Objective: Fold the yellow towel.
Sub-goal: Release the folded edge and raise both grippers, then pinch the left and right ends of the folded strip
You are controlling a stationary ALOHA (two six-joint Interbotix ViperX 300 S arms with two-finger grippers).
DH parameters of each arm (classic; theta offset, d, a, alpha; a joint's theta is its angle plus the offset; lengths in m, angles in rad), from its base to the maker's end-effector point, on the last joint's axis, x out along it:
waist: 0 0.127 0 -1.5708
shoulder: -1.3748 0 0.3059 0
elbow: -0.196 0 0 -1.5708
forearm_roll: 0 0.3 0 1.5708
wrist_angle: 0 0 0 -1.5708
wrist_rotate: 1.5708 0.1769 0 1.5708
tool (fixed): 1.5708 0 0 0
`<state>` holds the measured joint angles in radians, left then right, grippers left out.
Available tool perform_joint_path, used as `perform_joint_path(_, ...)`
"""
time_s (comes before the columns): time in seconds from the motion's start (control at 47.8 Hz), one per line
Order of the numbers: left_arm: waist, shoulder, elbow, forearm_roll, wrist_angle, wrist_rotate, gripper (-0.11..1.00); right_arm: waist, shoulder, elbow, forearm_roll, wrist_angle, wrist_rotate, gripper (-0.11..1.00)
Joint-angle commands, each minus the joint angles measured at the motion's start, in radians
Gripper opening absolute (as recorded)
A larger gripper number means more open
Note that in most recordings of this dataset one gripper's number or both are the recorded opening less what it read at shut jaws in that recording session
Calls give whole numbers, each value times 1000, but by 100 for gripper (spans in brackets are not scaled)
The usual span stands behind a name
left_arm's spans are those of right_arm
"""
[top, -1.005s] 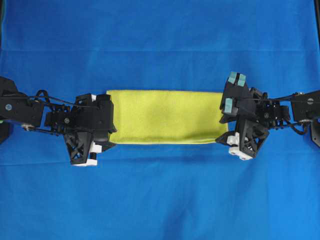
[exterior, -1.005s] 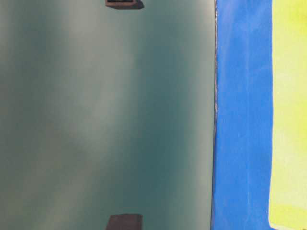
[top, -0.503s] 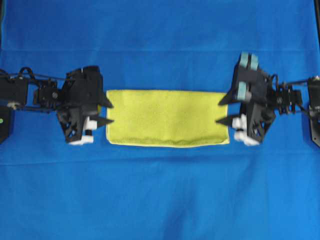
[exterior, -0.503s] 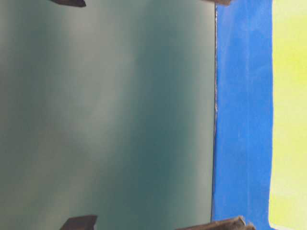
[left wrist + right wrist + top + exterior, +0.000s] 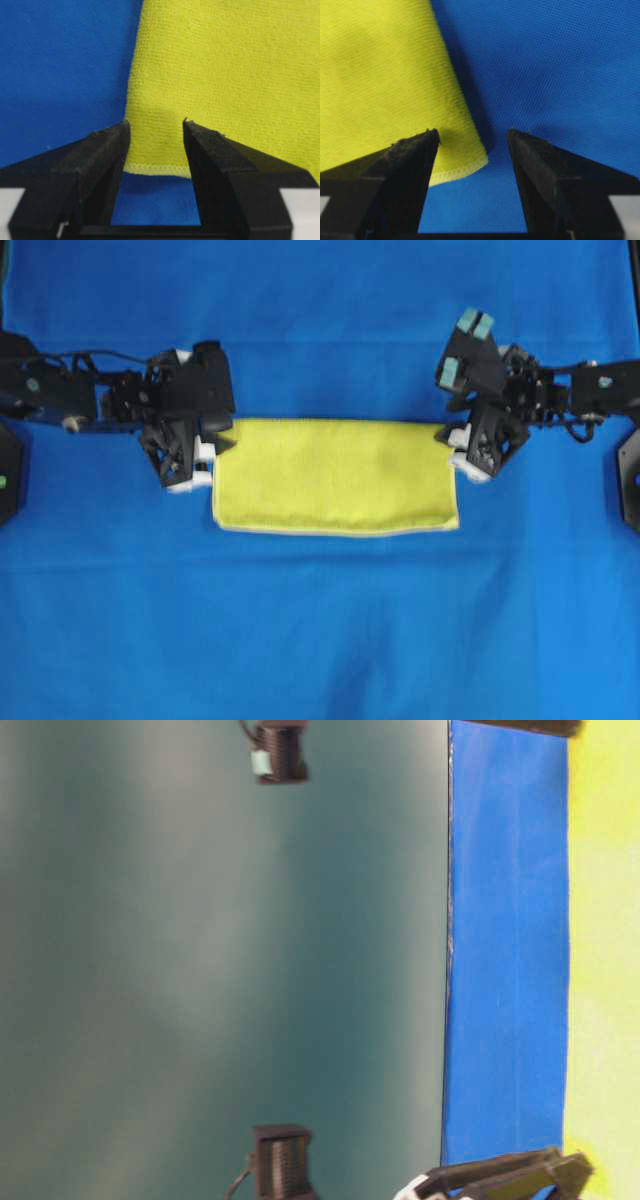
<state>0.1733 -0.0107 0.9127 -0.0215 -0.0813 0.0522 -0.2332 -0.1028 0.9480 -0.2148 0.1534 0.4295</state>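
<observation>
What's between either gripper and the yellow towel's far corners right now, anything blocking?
Nothing visible. The yellow towel lies as a flat strip on the blue cloth. The left gripper and right gripper both stand open over its far corners, with only towel and bare cloth showing between the jaws.

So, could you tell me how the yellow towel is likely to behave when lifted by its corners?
The yellow towel looks like thin woven cloth lying flat, so it would probably sag limply. Its textured weave likely grips well. It seems light.

A blue cloth surface (image 5: 320, 640) covers the table; a plain grey-green wall (image 5: 200, 970) stands behind.
</observation>
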Motion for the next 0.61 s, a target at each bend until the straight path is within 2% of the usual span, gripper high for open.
perform_joint_path(0.0, 21, 14, -14, -2, -12, -5, 44, -8, 14, -9, -3, -21, -2, 61)
perform_joint_path(0.188, 67, 41, -6, -2, -18, -5, 45, -21, 26, -3, -3, -23, -2, 61)
perform_joint_path(0.461, 63, 41, -8, -2, -11, -5, 44, -21, 25, 3, -5, -25, -5, 59)
perform_joint_path(0.545, 63, 41, -11, -2, 2, -9, 43, -21, 26, 5, -9, -25, -5, 53)
perform_joint_path(0.586, 63, 41, -12, -2, 14, -6, 42, -21, 26, 5, -9, -25, -5, 44)
